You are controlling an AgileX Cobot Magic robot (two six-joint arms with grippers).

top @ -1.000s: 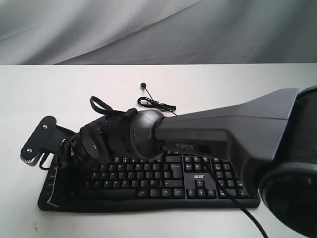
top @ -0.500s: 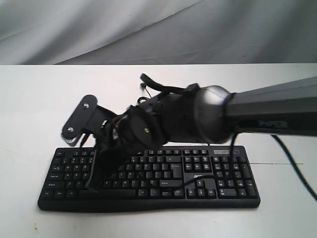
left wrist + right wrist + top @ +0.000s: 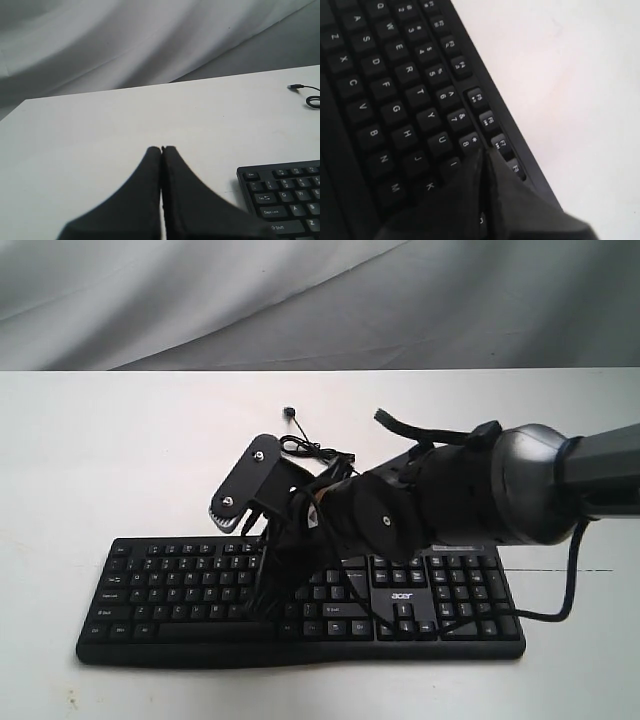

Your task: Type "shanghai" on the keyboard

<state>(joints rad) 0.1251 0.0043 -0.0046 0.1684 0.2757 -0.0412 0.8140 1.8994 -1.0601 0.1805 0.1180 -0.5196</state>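
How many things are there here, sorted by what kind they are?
Keyboard: 1
Coiled cable on the table: 1
Robot grippers: 2 (left gripper, right gripper)
Total: 4

Soft, even light brightens the white table point(image 3: 100, 440), which is nearly overexposed in the right wrist view. Shadows are faint. The black keyboard point(image 3: 180, 585) loses detail. All views are mostly clean. The left hand point(image 3: 161, 150) and right hand point(image 3: 482, 156) blur into dark shapes.
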